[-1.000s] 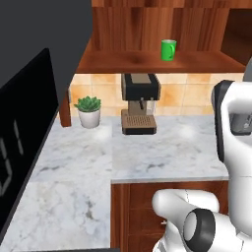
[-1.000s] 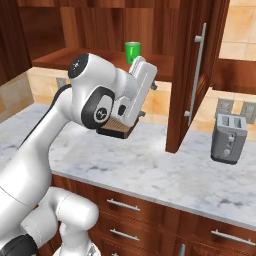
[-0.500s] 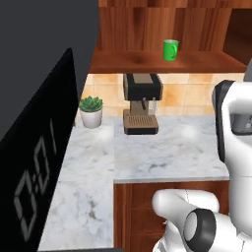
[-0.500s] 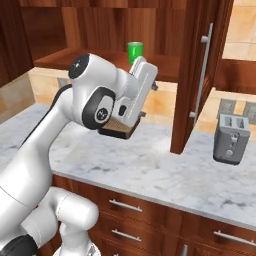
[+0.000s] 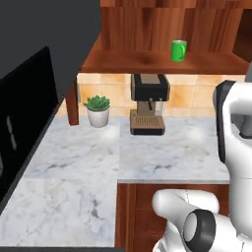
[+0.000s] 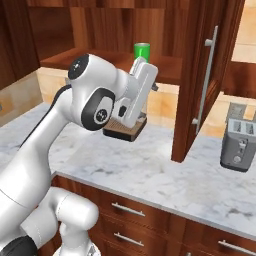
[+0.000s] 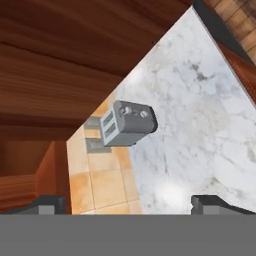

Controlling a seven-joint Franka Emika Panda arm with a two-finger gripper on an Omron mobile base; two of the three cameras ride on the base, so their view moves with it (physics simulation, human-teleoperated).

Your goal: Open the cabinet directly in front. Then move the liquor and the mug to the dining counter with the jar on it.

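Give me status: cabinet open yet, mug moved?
Done: the cabinet door stands swung open, shelf exposed. In hand: nothing; the gripper is open and empty, facing the toaster on the worktop. Left: the mug sits on the cabinet shelf, not yet picked. Liquor and dining counter still to do.

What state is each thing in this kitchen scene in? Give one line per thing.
Cabinet door: swung open.
Mug: upright on the cabinet shelf.
Gripper: open, holding nothing.
Toaster: upright on the counter, slots empty.
Potted plant: upright on the counter.
Coffee machine: no cup under it.
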